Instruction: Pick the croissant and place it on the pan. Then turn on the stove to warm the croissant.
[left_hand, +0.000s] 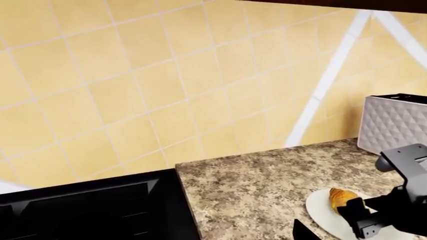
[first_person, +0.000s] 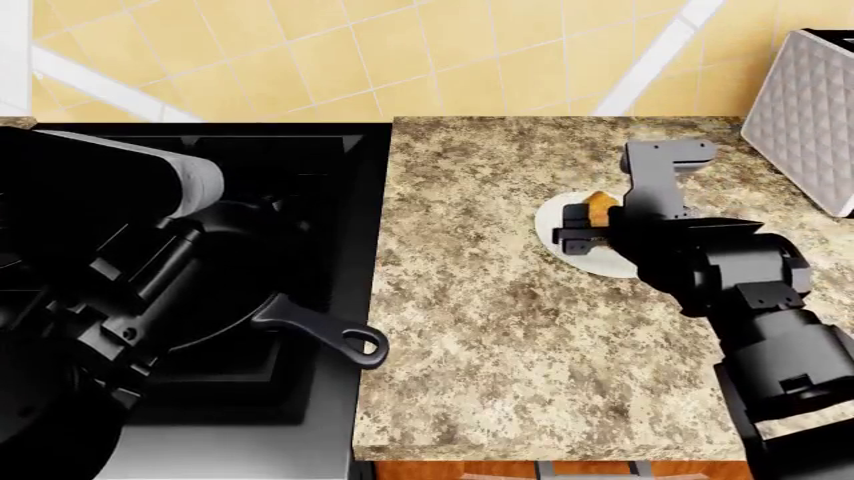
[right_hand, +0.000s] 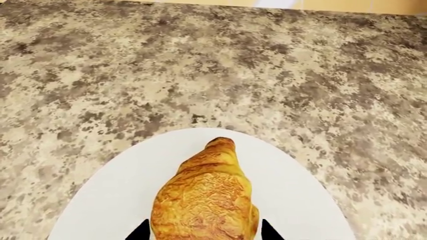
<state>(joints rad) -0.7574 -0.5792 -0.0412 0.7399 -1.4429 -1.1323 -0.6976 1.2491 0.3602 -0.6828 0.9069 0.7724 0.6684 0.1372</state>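
Note:
The croissant (right_hand: 203, 200) lies on a round white plate (right_hand: 107, 200) on the granite counter. It also shows in the head view (first_person: 602, 206) and the left wrist view (left_hand: 339, 196). My right gripper (right_hand: 203, 234) is open, with one fingertip on each side of the croissant's near end and a thin gap on both sides. The head view shows the right gripper (first_person: 583, 229) low over the plate (first_person: 609, 264). The black pan (first_person: 254, 290) sits on the stove (first_person: 340, 160), its handle (first_person: 314, 327) pointing toward the counter. My left arm (first_person: 134, 260) is above the pan; its jaws are hidden.
A white quilted toaster (first_person: 807, 100) stands at the counter's back right, also in the left wrist view (left_hand: 393, 127). The yellow tiled wall (left_hand: 167, 75) runs behind. The counter's front edge (first_person: 534, 455) is near. The stove's edge (left_hand: 180, 210) meets the counter.

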